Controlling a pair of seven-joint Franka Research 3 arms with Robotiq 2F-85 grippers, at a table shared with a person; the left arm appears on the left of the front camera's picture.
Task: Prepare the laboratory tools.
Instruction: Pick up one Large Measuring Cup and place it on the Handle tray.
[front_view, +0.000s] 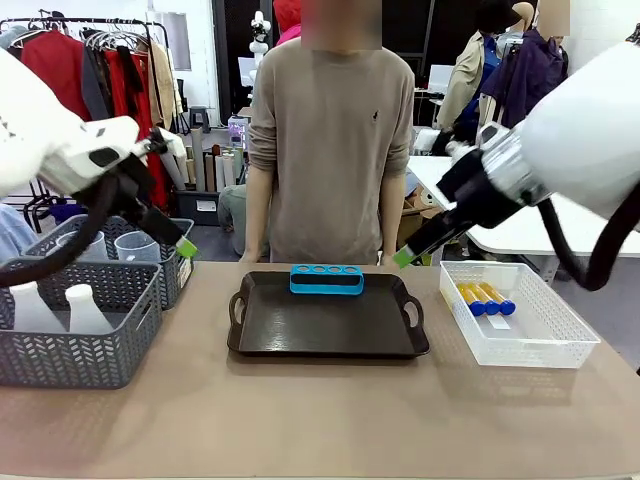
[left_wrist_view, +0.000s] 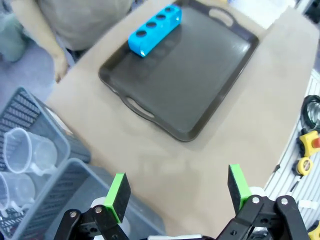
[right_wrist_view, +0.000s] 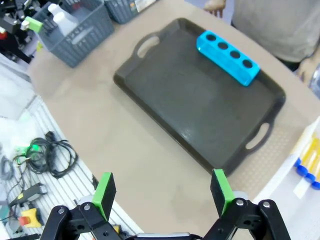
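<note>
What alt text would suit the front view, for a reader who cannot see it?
An empty blue four-hole rack stands on a black tray at the centre, a person behind it. Grey baskets at left hold white flasks and clear beakers; a white basket at right holds blue-capped amber tubes. The left gripper and right gripper hang open above the table.

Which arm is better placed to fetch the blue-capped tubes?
Right, probably. The right hand hangs open beside the white basket holding the tubes; the left hand is by the grey baskets, across the tray.
</note>
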